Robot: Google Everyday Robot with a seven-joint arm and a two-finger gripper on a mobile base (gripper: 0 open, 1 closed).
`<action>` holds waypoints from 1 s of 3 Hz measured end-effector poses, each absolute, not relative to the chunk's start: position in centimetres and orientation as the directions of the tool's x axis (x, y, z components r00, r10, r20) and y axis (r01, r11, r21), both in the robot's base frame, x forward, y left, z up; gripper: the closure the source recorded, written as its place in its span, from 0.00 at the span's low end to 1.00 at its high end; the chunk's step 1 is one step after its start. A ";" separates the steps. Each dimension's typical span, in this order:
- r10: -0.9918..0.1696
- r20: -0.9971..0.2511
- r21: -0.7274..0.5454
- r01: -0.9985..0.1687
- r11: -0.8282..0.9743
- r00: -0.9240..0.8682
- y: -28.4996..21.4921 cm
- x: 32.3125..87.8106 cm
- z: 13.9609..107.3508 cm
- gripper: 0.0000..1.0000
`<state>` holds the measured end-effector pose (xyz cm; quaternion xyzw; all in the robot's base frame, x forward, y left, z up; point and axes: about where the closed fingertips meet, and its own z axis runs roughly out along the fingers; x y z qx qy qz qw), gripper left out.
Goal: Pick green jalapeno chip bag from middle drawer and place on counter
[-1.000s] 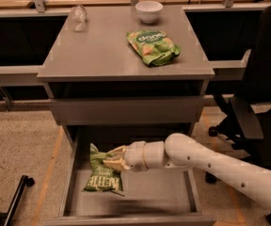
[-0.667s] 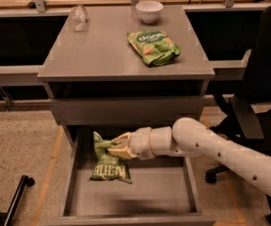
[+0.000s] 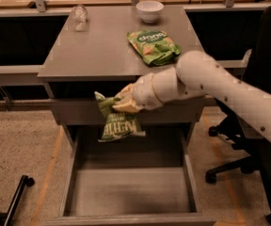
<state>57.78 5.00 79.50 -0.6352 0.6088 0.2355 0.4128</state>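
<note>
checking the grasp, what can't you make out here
All in the camera view:
- The gripper, in front of the cabinet just below the counter, covers the upper end of the green jalapeno chip bag it holds.
- The bag's smaller print is blurred.
- The front of the middle drawer is cut off by the bottom edge.
- The clear item at the counter's back left is too blurred to name.

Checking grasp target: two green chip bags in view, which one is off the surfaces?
The olive-green jalapeno chip bag, hanging from the gripper above the open middle drawer. The brighter green bag lies flat on the counter.
</note>
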 end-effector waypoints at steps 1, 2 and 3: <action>-0.660 -0.718 -0.346 -0.936 0.060 0.223 5.1 60.7 87.7 1.00; -0.651 -0.719 -0.369 -0.927 0.061 0.243 5.5 61.5 89.7 1.00; -0.652 -0.718 -0.369 -0.928 0.060 0.243 5.5 61.4 89.6 1.00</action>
